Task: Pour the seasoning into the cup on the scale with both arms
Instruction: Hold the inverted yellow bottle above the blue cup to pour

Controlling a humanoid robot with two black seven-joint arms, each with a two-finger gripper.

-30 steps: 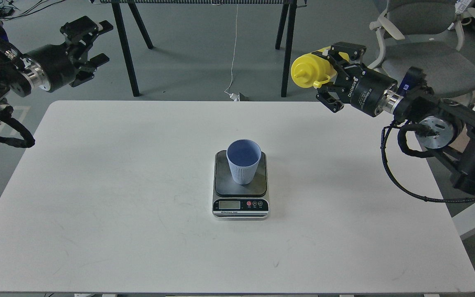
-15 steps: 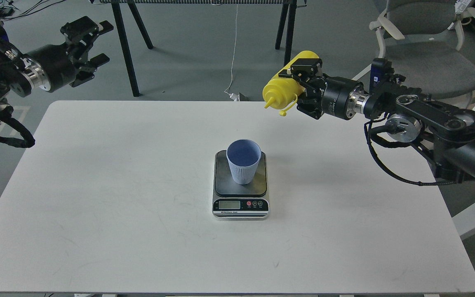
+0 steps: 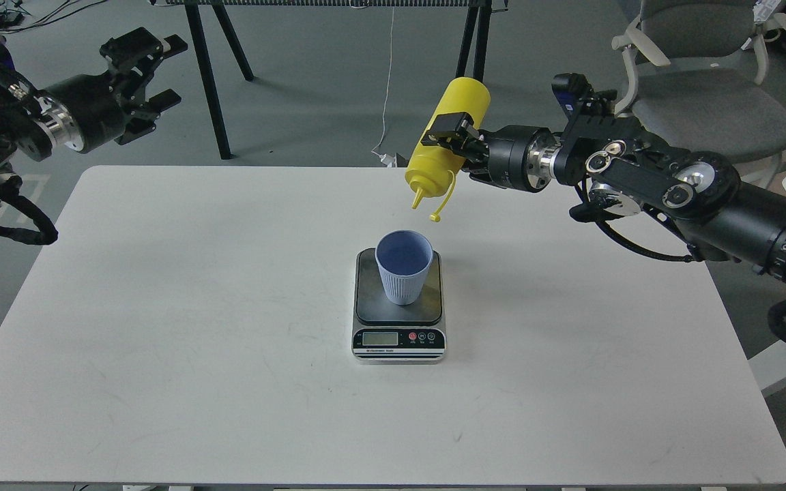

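A white table (image 3: 161,307) carries a small scale (image 3: 398,305) near its middle. A light blue cup (image 3: 403,266) stands upright on the scale's dark plate. The right gripper (image 3: 453,140) is clamped on a yellow bottle (image 3: 449,135), tipped nozzle-down above and behind the cup, its cap dangling. The left gripper (image 3: 154,76) hangs off the table's far left corner, fingers apart.

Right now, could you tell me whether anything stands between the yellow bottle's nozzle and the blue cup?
Nothing visible does. The seasoning bottle, held nozzle-down by the right gripper, hangs above the cup, whose mouth is open; only the tethered cap dangles beside the nozzle.
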